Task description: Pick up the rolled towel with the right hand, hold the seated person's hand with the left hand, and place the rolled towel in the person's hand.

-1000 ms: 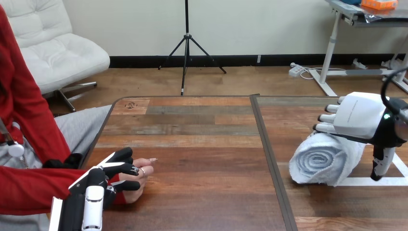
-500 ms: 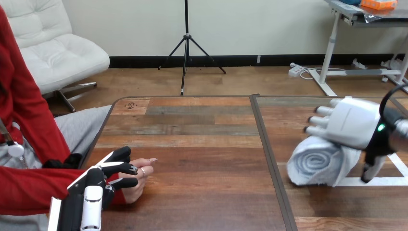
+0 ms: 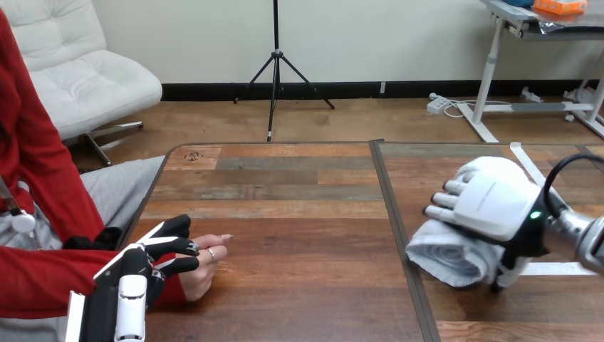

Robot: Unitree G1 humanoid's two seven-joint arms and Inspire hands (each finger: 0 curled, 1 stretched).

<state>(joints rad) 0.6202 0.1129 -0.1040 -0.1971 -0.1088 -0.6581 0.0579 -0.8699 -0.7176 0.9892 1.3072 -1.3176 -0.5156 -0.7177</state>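
Head view: at four o'clock, the right hand (image 3: 491, 205) is open over the rolled towel (image 3: 450, 253), just right of the seam in the table (image 3: 299, 214). At eight o'clock, the left hand (image 3: 142, 263) is over the person's hand (image 3: 201, 274); whether it grips, I cannot tell.

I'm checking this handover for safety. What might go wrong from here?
1. The right hand reaches over the rolled towel, still open; an end may sag or slip out during the carry.
2. The person's hand lies with fingers curled, partly under the left hand, so the towel may find little open palm and roll onto the table.
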